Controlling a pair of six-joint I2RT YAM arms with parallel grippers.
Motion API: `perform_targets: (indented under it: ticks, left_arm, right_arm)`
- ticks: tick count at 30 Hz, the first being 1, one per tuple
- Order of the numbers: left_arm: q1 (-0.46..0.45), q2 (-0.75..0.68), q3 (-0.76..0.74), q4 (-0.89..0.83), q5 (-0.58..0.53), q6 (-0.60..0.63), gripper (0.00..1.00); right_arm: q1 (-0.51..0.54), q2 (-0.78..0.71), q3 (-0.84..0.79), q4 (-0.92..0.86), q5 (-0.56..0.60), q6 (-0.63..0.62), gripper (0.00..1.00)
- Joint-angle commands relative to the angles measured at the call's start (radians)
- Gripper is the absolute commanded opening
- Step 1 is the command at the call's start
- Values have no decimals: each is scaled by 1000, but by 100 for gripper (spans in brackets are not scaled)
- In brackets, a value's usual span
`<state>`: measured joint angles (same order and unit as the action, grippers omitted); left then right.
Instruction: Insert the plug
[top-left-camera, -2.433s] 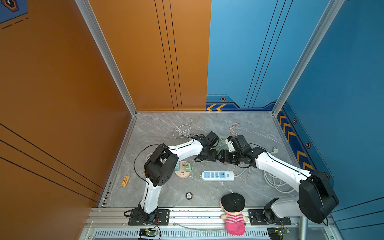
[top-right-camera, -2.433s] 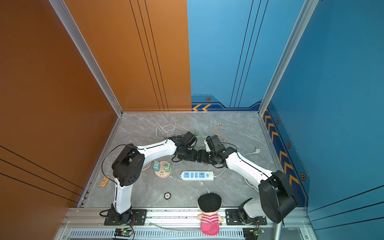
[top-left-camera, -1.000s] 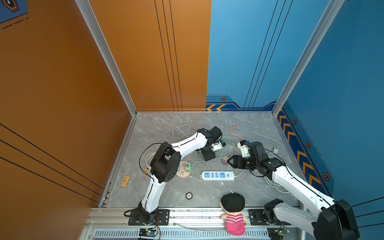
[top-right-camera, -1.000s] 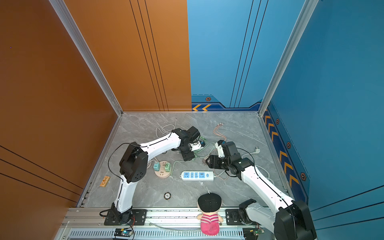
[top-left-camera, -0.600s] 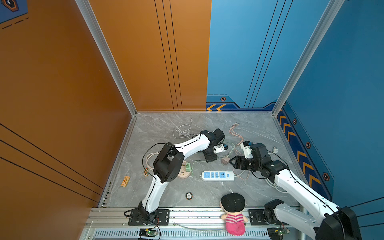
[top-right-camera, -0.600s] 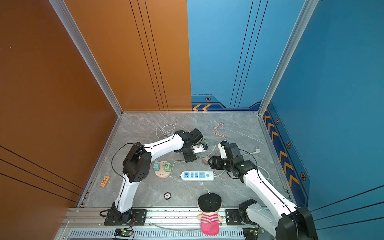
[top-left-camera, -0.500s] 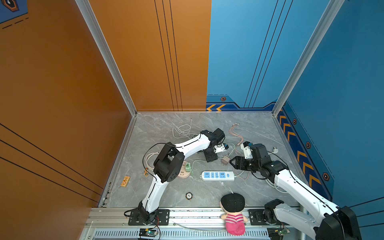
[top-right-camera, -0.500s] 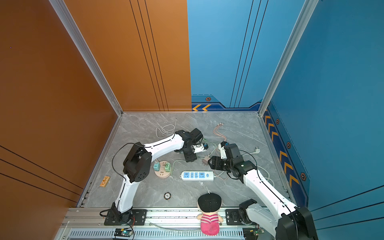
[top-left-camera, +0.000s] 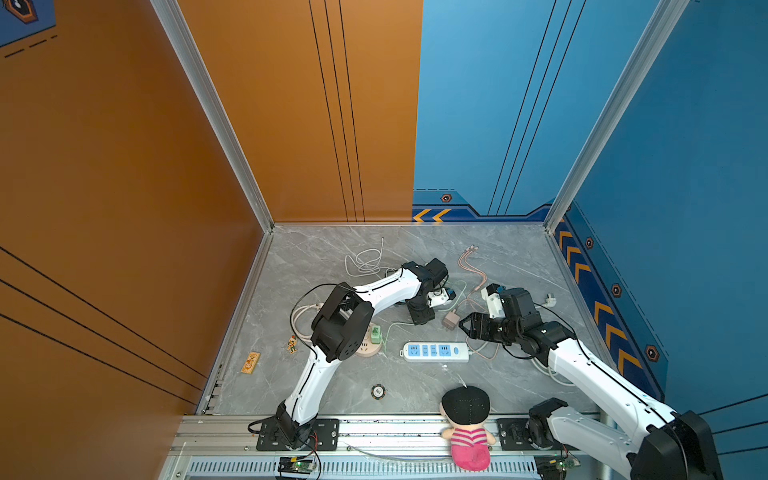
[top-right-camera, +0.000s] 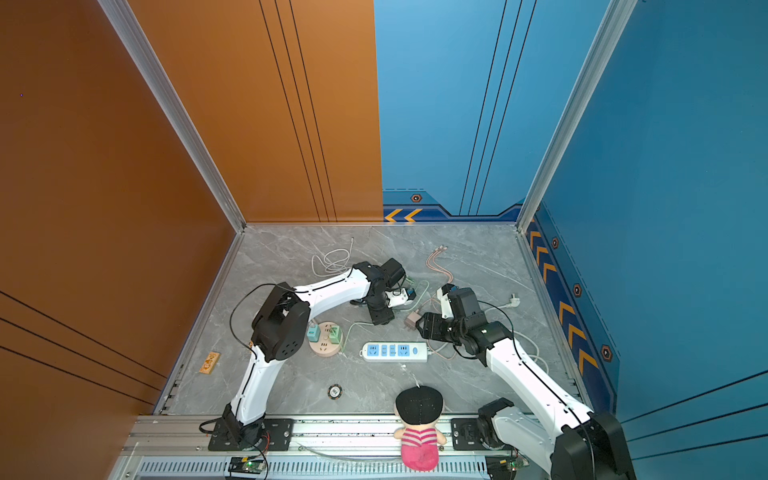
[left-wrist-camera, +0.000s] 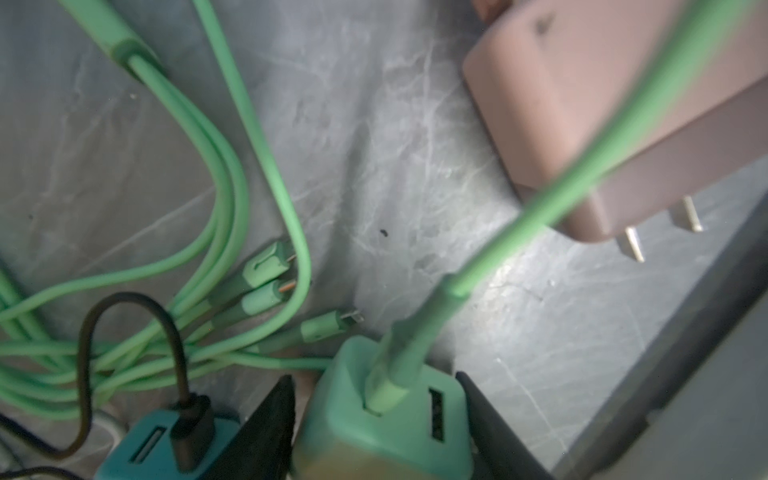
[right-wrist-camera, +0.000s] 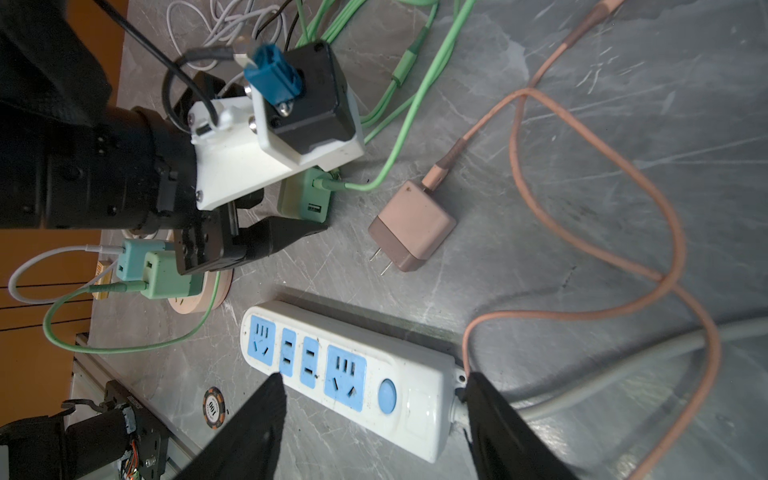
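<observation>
A green plug (left-wrist-camera: 386, 419), a two-port charger with a green cable in it, lies on the grey floor. My left gripper (left-wrist-camera: 374, 378) is open and straddles it, one finger (left-wrist-camera: 270, 419) a sliver away and the other against its side. From the right wrist view the green plug (right-wrist-camera: 305, 199) sits under the left wrist camera. In both top views the left gripper (top-left-camera: 422, 318) (top-right-camera: 380, 316) hides it. The white power strip (top-left-camera: 432, 351) (right-wrist-camera: 345, 365) with blue sockets lies nearer the front. My right gripper (right-wrist-camera: 372, 376) (top-left-camera: 467, 326) hangs open above the strip's switch end, holding nothing.
A pink charger (top-left-camera: 450, 321) (right-wrist-camera: 409, 226) lies prongs-out between the two grippers, its pink cable (right-wrist-camera: 602, 249) looping right. A round socket base (top-right-camera: 324, 343) holds teal and green chargers. Green cables (left-wrist-camera: 216, 199) tangle behind. A doll (top-left-camera: 465, 415), a chip (top-left-camera: 377, 391) and a white plug (top-left-camera: 550, 300) lie around.
My left gripper has shifted slightly toward the front and its jaws have narrowed around the green plug. The right arm has moved to the right, open above the strip.
</observation>
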<state>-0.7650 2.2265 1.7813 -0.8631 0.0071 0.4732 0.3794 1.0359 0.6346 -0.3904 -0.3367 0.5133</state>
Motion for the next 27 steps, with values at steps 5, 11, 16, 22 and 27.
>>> perform_targets:
  ticks: [5,11,16,22,27]
  left_arm:
    - [16,-22,-6,-15,36,-17,56]
    - [32,-60,4,-15,61,-49,58]
    - [37,-86,15,-15,45,-56,58]
    - [44,-122,8,-16,52,-53,54]
    - [50,-121,-34,-16,73,-44,58]
  right_arm:
    - [-5,9,-3,7,2,17,70]
    - [-4,13,4,8,0,18,70]
    - [1,29,15,10,-1,17,70]
    - [16,56,30,16,-1,17,70]
    - [27,62,34,18,1,17,70]
